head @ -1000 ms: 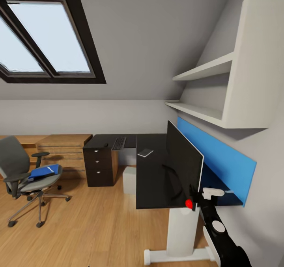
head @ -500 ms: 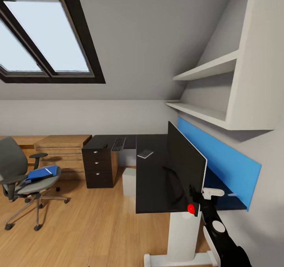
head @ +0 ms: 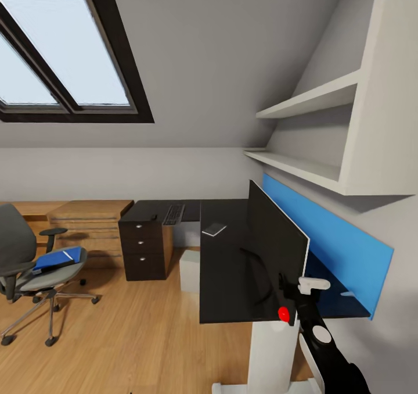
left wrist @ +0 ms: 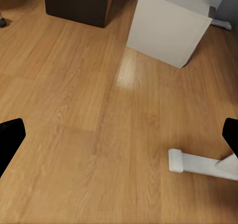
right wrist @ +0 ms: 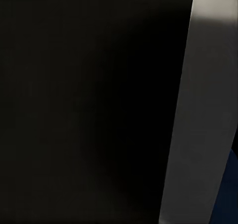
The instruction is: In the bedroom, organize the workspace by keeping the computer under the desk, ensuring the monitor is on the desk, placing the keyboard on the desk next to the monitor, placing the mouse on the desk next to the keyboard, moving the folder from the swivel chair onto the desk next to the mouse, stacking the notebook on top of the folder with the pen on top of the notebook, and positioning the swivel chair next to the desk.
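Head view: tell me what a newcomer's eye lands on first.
The wide black monitor stands edge-on at the near end of the black desk, with a red dot at its lower corner and a bright blue panel on the wall behind it. Far left on the wooden floor, a grey swivel chair carries a blue folder on its seat, beneath a large skylight.

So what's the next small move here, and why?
Probably keep driving the base straight forward: the folder lies on the swivel chair's seat, out of reach, while the keyboard and notebook already sit on the desk.
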Controlling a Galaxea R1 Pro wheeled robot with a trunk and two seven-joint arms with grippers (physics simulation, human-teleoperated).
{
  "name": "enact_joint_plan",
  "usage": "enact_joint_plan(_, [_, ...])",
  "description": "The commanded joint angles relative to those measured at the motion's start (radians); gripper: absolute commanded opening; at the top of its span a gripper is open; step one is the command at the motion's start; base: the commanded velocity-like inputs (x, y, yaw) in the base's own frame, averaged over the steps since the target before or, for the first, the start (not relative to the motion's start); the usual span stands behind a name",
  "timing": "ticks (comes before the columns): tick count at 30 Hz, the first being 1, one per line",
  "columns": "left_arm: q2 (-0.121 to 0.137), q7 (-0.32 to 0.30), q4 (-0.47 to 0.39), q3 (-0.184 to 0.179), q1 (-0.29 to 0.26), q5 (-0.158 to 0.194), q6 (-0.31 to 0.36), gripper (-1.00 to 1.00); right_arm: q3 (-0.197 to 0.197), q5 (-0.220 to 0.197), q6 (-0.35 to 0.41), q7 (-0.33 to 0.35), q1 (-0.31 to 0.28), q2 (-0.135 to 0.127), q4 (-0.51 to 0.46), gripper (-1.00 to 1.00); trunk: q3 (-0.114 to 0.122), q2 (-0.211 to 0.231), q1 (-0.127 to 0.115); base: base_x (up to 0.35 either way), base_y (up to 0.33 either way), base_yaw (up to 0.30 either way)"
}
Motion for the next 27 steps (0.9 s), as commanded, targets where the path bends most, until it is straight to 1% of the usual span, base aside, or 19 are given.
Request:
enact_joint_plan(1, [0.000,-0.010,0.001,0.003,-0.001,0.011,-0.001,1.00,0.000,0.006,-0.002,-0.005,-0.001,0.000,0.001,1.00,-0.001,-0.001,0.000,0.053,0.000,0.000])
enact_joint_plan(9, [0.000,-0.010,0.001,0.003,-0.001,0.011,-0.001,1.00,0.000,0.006,-0.002,-0.005,-0.001,0.000,0.001,1.00,-0.001,-0.001,0.000,0.195,0.000,0.000])
enact_joint_plan(17, [0.000,-0.010,0.001,0.004,-0.001,0.011,-0.001,1.00,0.000,0.006,-0.002,-0.005,-0.001,0.000,0.001,1.00,-0.001,-0.001,0.000,0.052,0.000,0.000])
enact_joint_plan(23, [0.000,-0.010,0.001,0.003,-0.001,0.011,-0.001,1.00,0.000,0.006,-0.002,-0.005,-0.001,0.000,0.001,1.00,-0.001,-0.001,0.000,0.194,0.000,0.000])
enact_joint_plan(27, [0.000,-0.010,0.001,0.004,-0.001,0.011,-0.001,1.00,0.000,0.006,-0.002,-0.005,-0.001,0.000,0.001,1.00,-0.001,-0.001,0.000,0.072,0.000,0.000])
